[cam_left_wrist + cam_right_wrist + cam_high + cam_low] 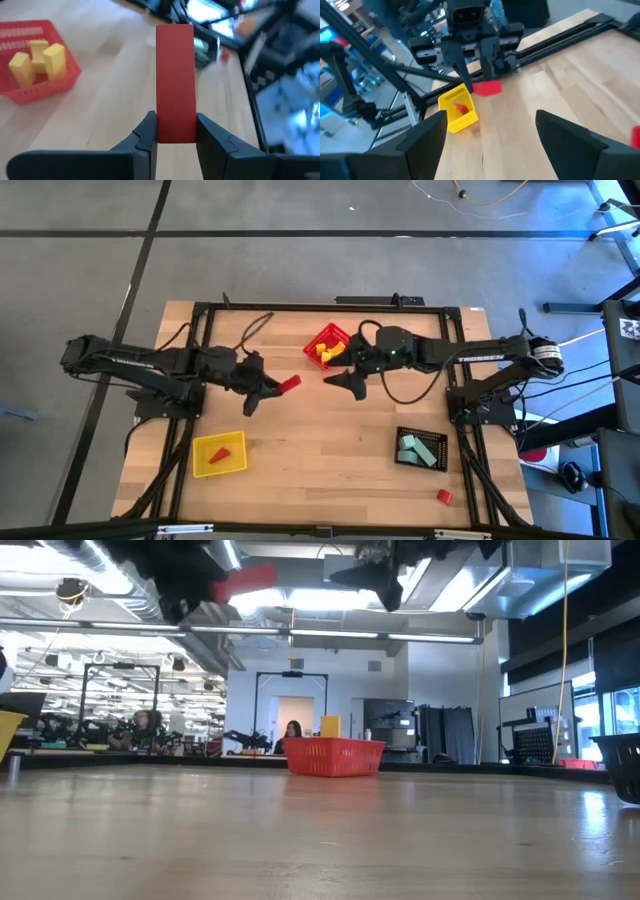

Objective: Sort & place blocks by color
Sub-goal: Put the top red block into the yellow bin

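My left gripper (268,388) hangs above the table's middle, shut on a long red block (175,75), which also shows in the high view (289,384) and the low view (243,580). My right gripper (342,380) hovers open and empty just right of it, near the red bin (338,335); its fingers frame the right wrist view (490,135). Yellow blocks (37,60) lie in the red bin (60,82). One red block (223,452) lies in the yellow bin (205,465). Mint blocks (415,448) lie in the black bin (432,435). Another red block (444,496) rests on the table. My left gripper pinches the red block's near end (175,131) between its two fingers (146,132). The block runs on along the fingers and sticks out past their tips. It is lifted clear of the table, roughly level, pointing toward the table's right side.
The red bin sits at the far middle, the yellow bin near left, the black bin near right. A dark frame (300,307) runs around the table, with cables (255,328) at the far side. Bare wood (320,440) lies between the bins.
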`<control>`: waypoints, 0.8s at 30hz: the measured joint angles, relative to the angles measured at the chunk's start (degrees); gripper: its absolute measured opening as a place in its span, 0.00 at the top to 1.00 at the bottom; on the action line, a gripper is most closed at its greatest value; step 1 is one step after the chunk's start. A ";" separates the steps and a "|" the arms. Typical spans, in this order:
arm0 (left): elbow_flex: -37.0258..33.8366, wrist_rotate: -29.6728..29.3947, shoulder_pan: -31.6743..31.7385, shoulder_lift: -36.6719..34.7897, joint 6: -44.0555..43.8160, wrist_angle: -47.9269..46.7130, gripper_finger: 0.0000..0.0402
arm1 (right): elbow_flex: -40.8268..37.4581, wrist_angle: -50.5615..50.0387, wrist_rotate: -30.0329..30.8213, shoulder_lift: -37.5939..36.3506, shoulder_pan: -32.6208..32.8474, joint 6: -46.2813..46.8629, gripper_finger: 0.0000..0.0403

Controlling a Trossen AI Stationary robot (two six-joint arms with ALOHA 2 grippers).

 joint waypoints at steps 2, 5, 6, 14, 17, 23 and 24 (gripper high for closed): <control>4.08 0.98 -0.99 2.05 2.62 -4.36 0.79 | 0.00 0.93 -1.51 0.98 -0.01 0.04 0.24; 10.23 3.78 -3.00 4.97 6.80 -17.28 0.79 | 0.00 0.98 -1.79 1.19 -0.01 0.23 0.24; 12.42 4.56 -3.90 5.88 8.01 -21.61 0.79 | 0.00 1.01 -1.81 1.19 -0.01 0.07 0.24; 23.66 5.02 -15.14 10.61 9.98 -53.71 0.79 | 0.00 0.62 -1.84 1.19 -0.01 -0.27 0.24; 23.33 5.11 -22.00 10.58 7.60 -59.27 0.79 | 0.00 0.63 -1.84 1.19 -0.01 -0.31 0.24; 19.17 4.59 -33.66 10.58 5.58 -58.89 0.79 | 0.00 0.15 -1.86 1.19 -0.01 -1.65 0.24; 18.02 4.44 -34.70 10.58 5.61 -57.70 0.79 | 0.00 0.07 -1.86 1.19 -0.01 -1.88 0.24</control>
